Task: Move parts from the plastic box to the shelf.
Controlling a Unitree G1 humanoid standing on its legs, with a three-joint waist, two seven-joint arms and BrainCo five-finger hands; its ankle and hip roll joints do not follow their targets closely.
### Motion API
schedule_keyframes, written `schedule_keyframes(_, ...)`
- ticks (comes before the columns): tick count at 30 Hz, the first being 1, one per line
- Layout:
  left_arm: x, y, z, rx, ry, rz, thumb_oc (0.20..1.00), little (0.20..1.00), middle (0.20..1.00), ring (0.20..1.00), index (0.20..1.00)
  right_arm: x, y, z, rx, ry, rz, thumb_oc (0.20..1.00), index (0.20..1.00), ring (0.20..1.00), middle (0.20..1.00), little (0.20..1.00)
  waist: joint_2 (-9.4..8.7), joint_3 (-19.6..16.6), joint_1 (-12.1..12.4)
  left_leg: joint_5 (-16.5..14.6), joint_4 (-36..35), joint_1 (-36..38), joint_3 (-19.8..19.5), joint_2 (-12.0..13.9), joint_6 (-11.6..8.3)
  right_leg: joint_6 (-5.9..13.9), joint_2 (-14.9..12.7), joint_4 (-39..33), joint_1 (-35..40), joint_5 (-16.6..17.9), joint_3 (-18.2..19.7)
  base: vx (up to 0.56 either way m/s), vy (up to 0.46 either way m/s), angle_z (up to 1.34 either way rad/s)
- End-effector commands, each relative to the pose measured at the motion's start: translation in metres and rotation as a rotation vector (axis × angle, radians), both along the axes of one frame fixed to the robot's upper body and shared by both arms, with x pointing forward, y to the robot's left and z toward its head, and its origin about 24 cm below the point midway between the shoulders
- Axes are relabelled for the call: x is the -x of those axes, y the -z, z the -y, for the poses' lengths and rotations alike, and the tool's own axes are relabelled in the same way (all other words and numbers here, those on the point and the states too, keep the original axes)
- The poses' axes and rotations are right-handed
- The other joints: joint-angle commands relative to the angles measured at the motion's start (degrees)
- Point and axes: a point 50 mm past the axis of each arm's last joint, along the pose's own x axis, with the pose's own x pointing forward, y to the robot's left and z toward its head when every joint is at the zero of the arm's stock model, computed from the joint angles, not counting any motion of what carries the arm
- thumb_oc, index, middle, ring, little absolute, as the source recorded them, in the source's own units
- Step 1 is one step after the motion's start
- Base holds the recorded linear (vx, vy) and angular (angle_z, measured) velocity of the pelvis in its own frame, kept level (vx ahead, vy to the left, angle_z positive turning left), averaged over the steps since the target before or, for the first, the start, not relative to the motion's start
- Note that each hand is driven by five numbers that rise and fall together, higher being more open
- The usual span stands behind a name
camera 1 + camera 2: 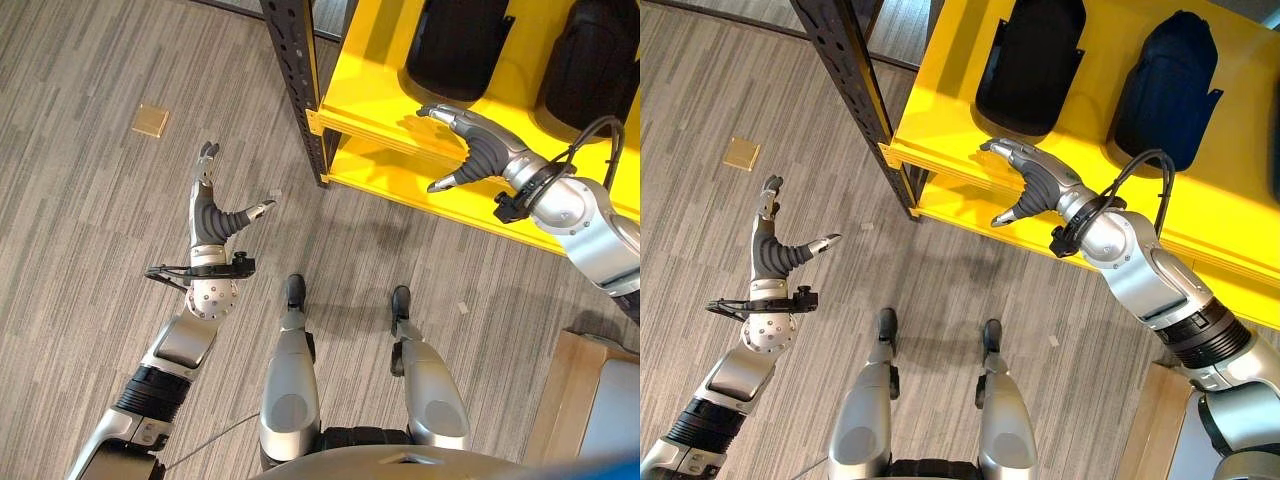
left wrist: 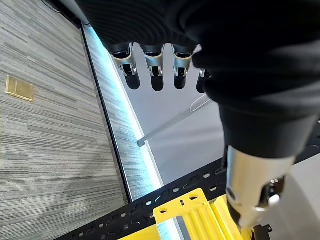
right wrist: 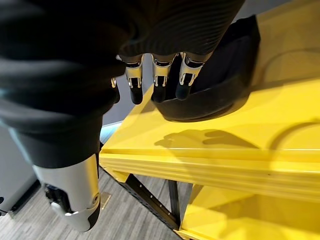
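Three black moulded parts (image 1: 455, 45) (image 1: 590, 60) rest on the upper yellow shelf board (image 1: 380, 110). My right hand (image 1: 480, 150) hovers open over the front edge of that board, just before the left part, with nothing in it. In the right wrist view its straight fingers (image 3: 157, 82) point at the near black part (image 3: 220, 85), apart from it. My left hand (image 1: 212, 220) is held out over the floor to the left of the shelf, fingers straight and thumb spread, empty. Its fingers (image 2: 150, 67) hang free in the left wrist view.
A black perforated upright post (image 1: 300, 90) carries the shelf's left corner, with a lower yellow board (image 1: 440, 205) beneath. A small tan square (image 1: 150, 120) lies on the grey plank floor. A pale wooden surface (image 1: 570, 400) with a grey thing (image 1: 612, 410) sits at lower right.
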Motion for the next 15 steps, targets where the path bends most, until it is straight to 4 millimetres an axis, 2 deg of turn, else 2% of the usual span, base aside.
schedule_keyframes(1,0.0071,-0.0011,-0.0042,-0.002,-0.004,0.025,1.000,1.000,1.000,1.000,1.000,0.0029,-0.0276,-0.0016,0.049,0.004,0.112,1.000,1.000,1.000,1.000,1.000,-0.44,-3.19,-0.57,-4.56,4.30,-2.99,0.24,-3.41,3.30,-0.70,0.83,8.45,-1.03,-7.88,-0.95,0.00,0.000,0.00)
schedule_keyframes(9,0.0080,-0.0004,-0.0044,0.001,-0.002,0.026,1.000,1.000,1.000,1.000,1.000,-0.0042,-0.0278,-0.0012,0.119,0.042,0.095,1.000,1.000,1.000,1.000,1.000,0.59,-2.05,-0.29,-4.60,5.30,-4.18,0.02,-3.82,3.50,-1.10,0.60,10.42,-3.00,-8.40,-1.33,0.00,0.000,0.00)
schedule_keyframes(15,0.0085,0.0003,-0.0056,-0.003,-0.015,0.028,1.000,1.000,1.000,1.000,1.000,-0.0024,-0.0295,-0.0057,0.149,0.015,0.077,1.000,1.000,1.000,1.000,1.000,1.15,-1.26,-0.35,-4.63,5.93,-4.79,0.04,-3.81,3.53,-1.15,0.31,11.65,-4.08,-8.63,-1.57,0.00,0.000,0.00)
